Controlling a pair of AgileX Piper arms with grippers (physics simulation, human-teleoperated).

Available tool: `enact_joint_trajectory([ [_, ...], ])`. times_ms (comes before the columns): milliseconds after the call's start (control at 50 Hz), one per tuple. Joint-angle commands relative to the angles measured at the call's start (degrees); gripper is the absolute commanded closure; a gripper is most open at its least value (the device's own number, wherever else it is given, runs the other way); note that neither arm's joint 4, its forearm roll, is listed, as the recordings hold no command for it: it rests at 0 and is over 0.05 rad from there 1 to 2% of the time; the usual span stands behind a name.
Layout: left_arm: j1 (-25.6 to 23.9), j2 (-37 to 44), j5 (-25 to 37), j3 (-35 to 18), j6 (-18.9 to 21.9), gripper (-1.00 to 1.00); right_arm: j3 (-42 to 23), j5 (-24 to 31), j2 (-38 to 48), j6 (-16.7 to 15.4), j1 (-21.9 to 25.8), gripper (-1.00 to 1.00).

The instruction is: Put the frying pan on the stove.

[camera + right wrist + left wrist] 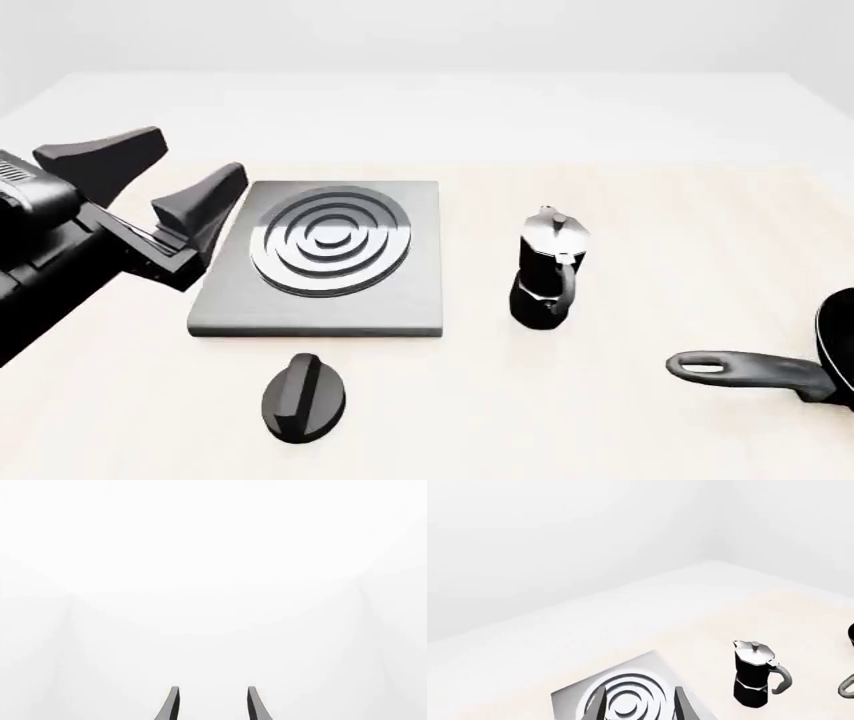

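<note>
both grippers gape empty, the left gripper [167, 185] well apart from the frying pan [787, 368].

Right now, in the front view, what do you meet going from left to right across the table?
Left gripper → knob → stove → moka pot → pan, cut off at the right edge.

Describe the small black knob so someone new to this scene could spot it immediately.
Start at the stove, the square grey plate with silver rings left of centre in the front view. Just in front of its near edge lies the knob, flat on the table. It is a small black oval with a raised ridge, unlike the tall black-and-silver moka pot.
</note>
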Motion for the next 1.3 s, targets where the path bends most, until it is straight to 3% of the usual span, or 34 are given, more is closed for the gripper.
enact_joint_trajectory([
  [20,-4.36,6.08,-1.53,-4.28,0.69,-1.00,-1.83,0.92,0.00,-0.11,0.00,-1.00],
  [920,-18.27,22.46,-0.98,-18.53,-0.26,-1.00,-5.14,2.90,0.00,-0.33,0.86,-1.00],
  [940,-23.34,29.15,0.22,-25.07,-1.99,-1.00,-7.21,4.05,0.00,-0.23,1.10,-1.00],
  [960,-23.78,29.98,0.23,-25.69,-1.96,-1.00,-7.27,4.06,0.00,-0.09,0.92,-1.00],
  [1300,-26.18,33.24,1.35,-29.33,-1.63,-1.00,-7.77,4.24,0.00,0.50,0.64,-1.00],
])
